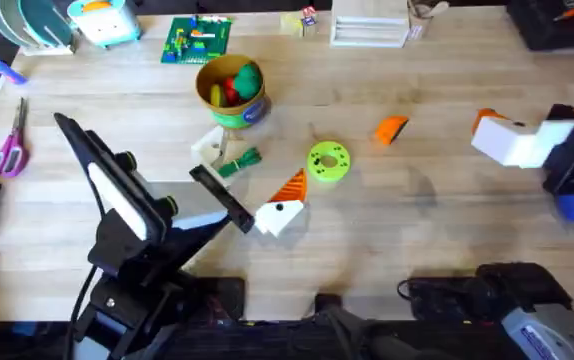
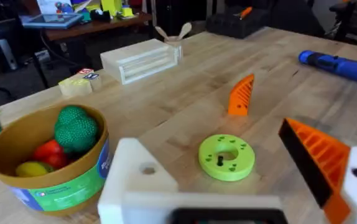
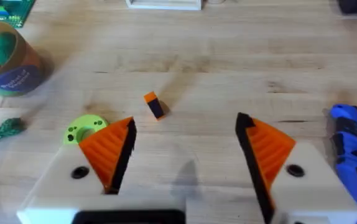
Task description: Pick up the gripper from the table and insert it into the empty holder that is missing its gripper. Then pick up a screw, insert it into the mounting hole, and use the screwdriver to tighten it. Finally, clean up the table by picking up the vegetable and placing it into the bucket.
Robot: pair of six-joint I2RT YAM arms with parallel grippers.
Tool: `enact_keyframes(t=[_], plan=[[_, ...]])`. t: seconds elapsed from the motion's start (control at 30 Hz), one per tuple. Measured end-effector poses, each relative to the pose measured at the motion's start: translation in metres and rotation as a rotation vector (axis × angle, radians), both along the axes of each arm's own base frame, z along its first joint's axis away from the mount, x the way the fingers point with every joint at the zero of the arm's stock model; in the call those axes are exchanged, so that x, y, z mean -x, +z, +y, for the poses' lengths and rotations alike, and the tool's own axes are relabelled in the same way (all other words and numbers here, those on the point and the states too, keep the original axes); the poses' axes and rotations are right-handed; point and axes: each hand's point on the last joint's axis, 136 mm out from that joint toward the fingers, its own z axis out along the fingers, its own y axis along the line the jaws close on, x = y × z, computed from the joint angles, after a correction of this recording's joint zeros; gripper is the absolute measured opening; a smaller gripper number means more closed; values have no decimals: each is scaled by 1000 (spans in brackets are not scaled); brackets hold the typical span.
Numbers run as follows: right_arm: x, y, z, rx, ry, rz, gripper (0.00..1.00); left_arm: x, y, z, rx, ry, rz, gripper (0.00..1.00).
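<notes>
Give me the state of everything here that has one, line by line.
left pincer: open, empty
right pincer: open, empty
gripper: loose on the table
holder: no gripper fitted
screwdriver: lying on the table
vegetable: on the table, outside the bucket
bucket: upright, holding toy produce

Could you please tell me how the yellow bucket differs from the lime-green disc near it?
The bucket is an upright yellow pail with a green band; the disc is flat and lime-green throughout. The bucket holds round toy produce; the disc is pierced with small holes. Both are round and rest on the table.
</notes>
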Motion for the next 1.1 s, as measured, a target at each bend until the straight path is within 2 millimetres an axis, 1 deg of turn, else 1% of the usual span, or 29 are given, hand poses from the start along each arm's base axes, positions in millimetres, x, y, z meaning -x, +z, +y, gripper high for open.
enact_keyframes(t=[0.27, 0.37, 0.73, 0.8, 0.9, 1.1], plan=[[0, 0, 0, 0, 0, 0, 991, 0, 0, 0, 0, -2, 0, 993], [0, 0, 0, 0, 0, 0, 991, 3, 0, -3, 2, -26, -1, 993], [-5, 6, 0, 10, 10, -26, 992, 35, 2, -28, 14, -264, 3, 994], [-9, 1, 1, 24, 19, -5, 991, 40, 2, -31, 16, -295, 6, 993], [-18, -11, 3, 46, 52, 60, 992, 45, 1, -33, 21, -326, 14, 993], [-37, -34, 20, 136, 213, 198, 991, 49, 1, -35, 26, -351, 21, 995]])
